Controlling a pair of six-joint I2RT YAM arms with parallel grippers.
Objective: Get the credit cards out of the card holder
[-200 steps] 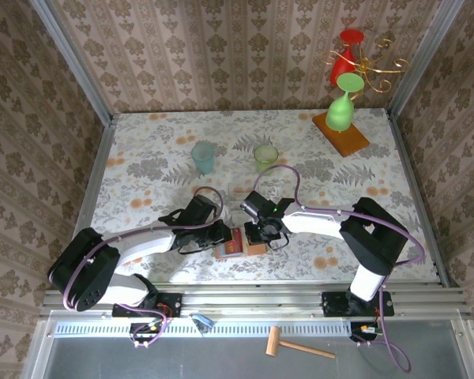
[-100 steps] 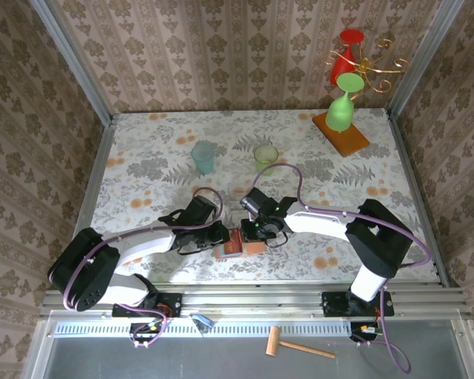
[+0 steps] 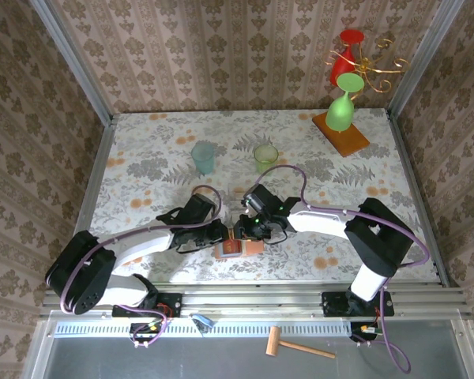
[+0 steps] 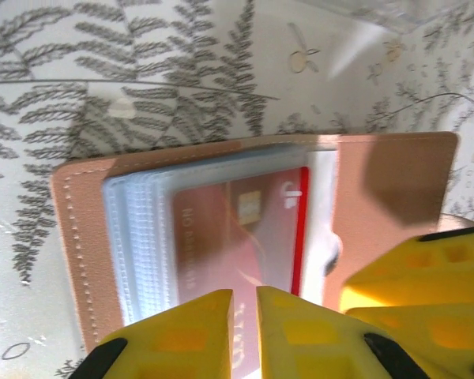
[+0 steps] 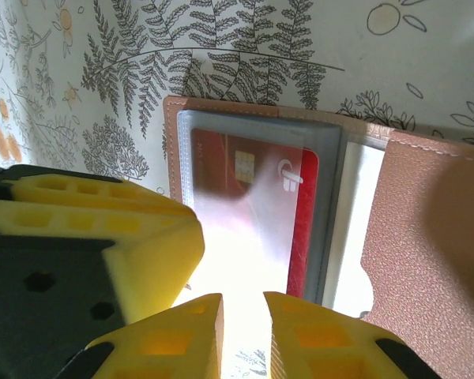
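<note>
The tan card holder [image 3: 255, 247] lies open on the table near the front edge, with both grippers over it. A red credit card [image 4: 237, 229] with a gold chip sits in its clear sleeves [image 4: 138, 229]. My left gripper [image 4: 243, 304] is pressed down on that card, its fingers almost together. My right gripper [image 5: 242, 309] hovers at the near edge of the same red card [image 5: 300, 205], with a narrow gap between its fingers and nothing in them. The tan flap [image 5: 426, 237] lies to the right. In the top view the left gripper [image 3: 223, 235] and right gripper [image 3: 249, 231] meet over the wallet.
A blue cup [image 3: 204, 157] and a green cup [image 3: 265, 156] stand mid-table. A wooden stand [image 3: 344, 134] with a green glass [image 3: 342, 110] and a red glass [image 3: 347, 55] sits at the back right. A clear plastic tray [image 4: 379, 12] lies just beyond the wallet.
My right gripper has slid left and further over the open wallet. The left gripper has stayed pressed on the wallet's left side.
</note>
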